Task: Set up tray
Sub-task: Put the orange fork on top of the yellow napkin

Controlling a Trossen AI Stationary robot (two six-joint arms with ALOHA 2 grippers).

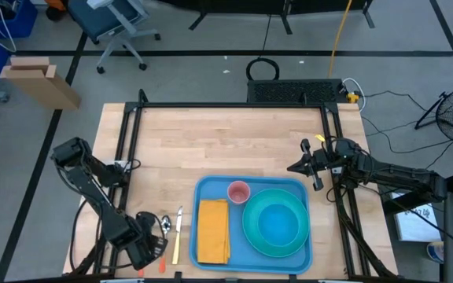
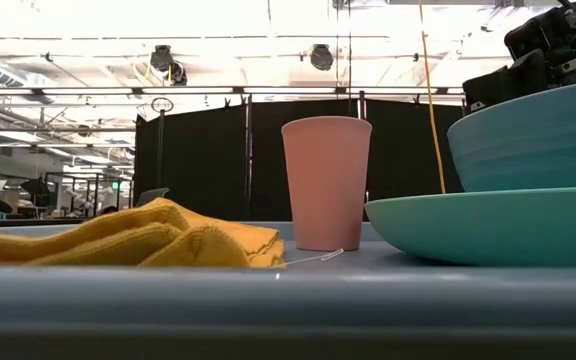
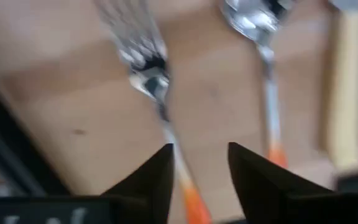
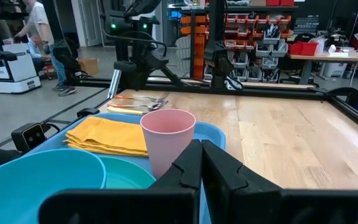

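Observation:
The blue tray [image 1: 211, 187] lies at the table's near edge. It carries a folded yellow napkin [image 1: 213, 230], a pink cup [image 1: 238, 191] and a turquoise plate [image 1: 252, 236] with a blue bowl [image 1: 278, 224] on it. Left of the tray a fork [image 3: 143, 59], a spoon [image 3: 257, 28] and a yellow-handled knife [image 3: 345, 93] lie flat on the wood. My left gripper [image 3: 201, 177] is open, low over the fork, with its fingers on either side of the orange-tipped handle [image 3: 191, 199]. My right gripper [image 4: 202, 163] is shut and hovers beyond the tray's far right corner, pointing at the cup [image 4: 168, 140].
A black frame [image 1: 226, 106] runs along the table's left, far and right sides. Bare wood [image 1: 226, 141] fills the far half of the table. In the right wrist view people and shelves show in the room beyond. The cutlery lies close together between the left arm and the tray.

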